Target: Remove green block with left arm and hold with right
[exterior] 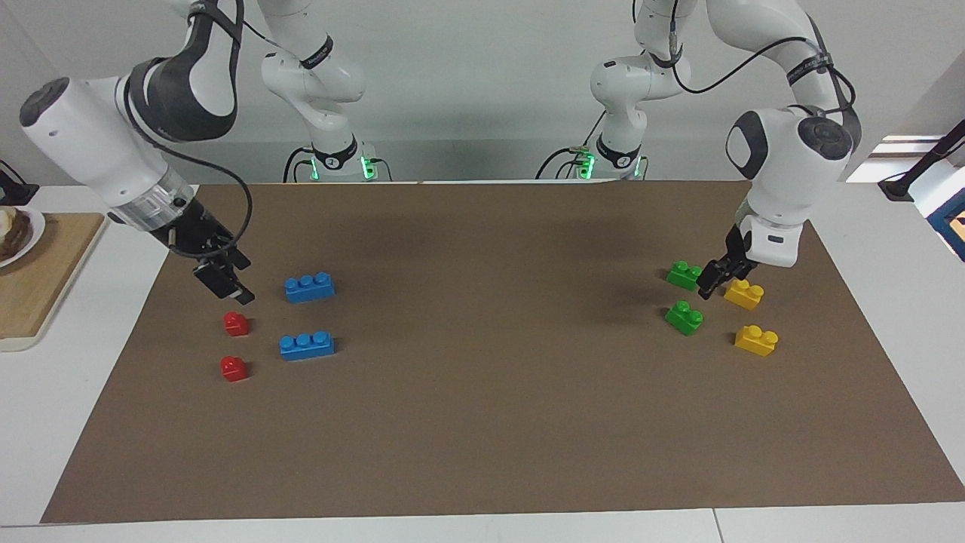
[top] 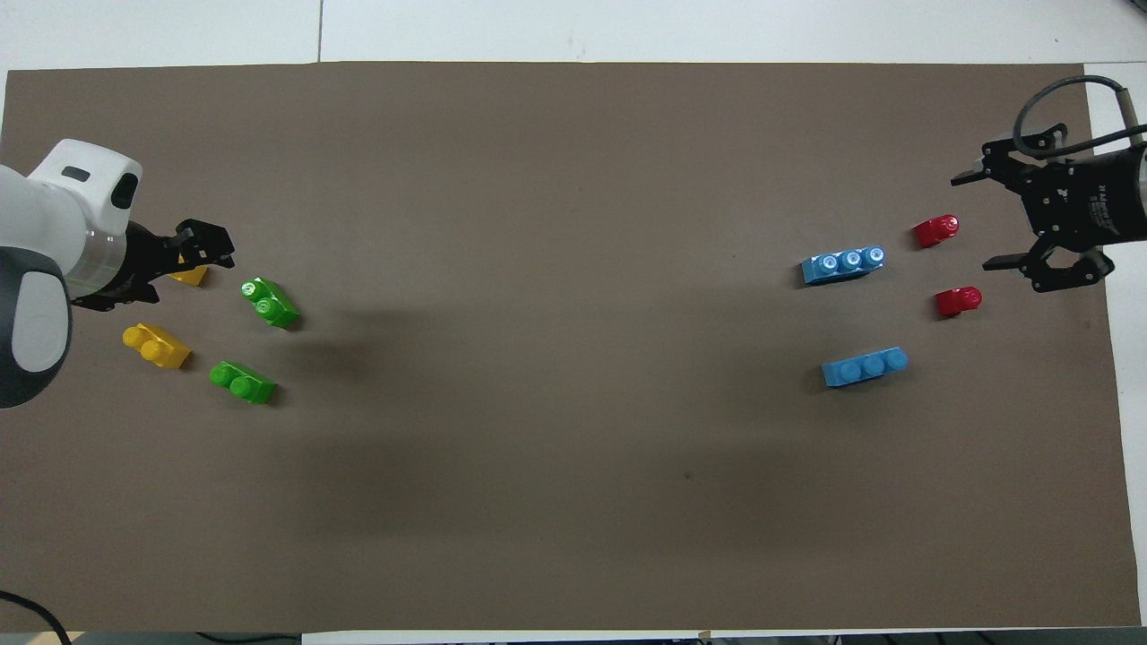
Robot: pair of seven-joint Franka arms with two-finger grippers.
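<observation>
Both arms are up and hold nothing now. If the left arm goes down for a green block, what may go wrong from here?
1. Two like green blocks lie close: one farther from the robots, one nearer. The open left gripper could take the wrong one or knock both.
2. A yellow block lies under this gripper; descending may push it.
3. The open right gripper hangs above a red block, at the table's right-arm end, so a handover needs a long reach.

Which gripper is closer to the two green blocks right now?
Left. The left gripper hangs open beside the green blocks; the right gripper is open above the red bricks.
</observation>
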